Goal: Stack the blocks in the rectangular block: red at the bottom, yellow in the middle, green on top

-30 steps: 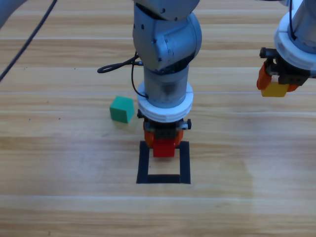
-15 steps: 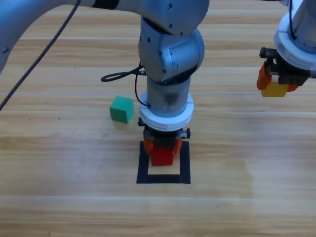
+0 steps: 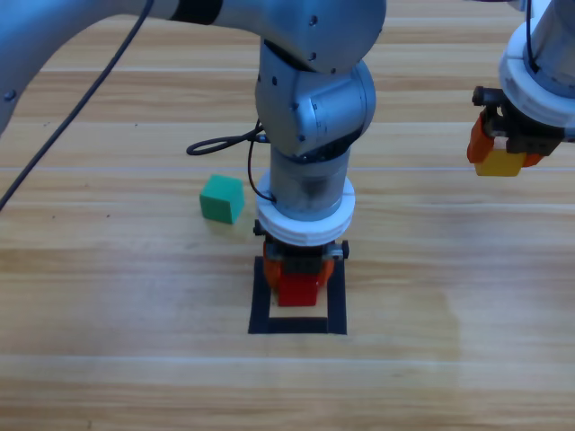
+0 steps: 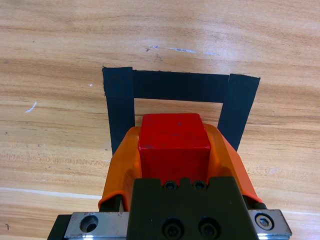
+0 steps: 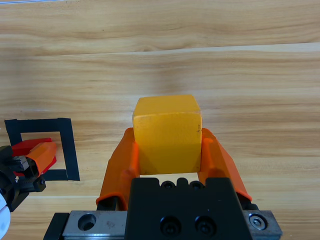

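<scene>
Wooden table [image 3: 108, 359]: left gripper [image 3: 300, 269] pinching red [image 3: 297, 291], shifted deeper into tape outline [image 3: 260, 305], probably near release; right gripper [image 3: 503, 151] grips yellow [image 3: 499, 162] aloft.

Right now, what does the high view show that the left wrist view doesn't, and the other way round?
Only the high view shows the green cube lying on the table outside the tape, and the right hand holding the yellow cube off to the right. Only the left wrist view shows the left hand up close, its jaws on both sides of the red cube. Both show the red cube inside the black tape rectangle.
</scene>
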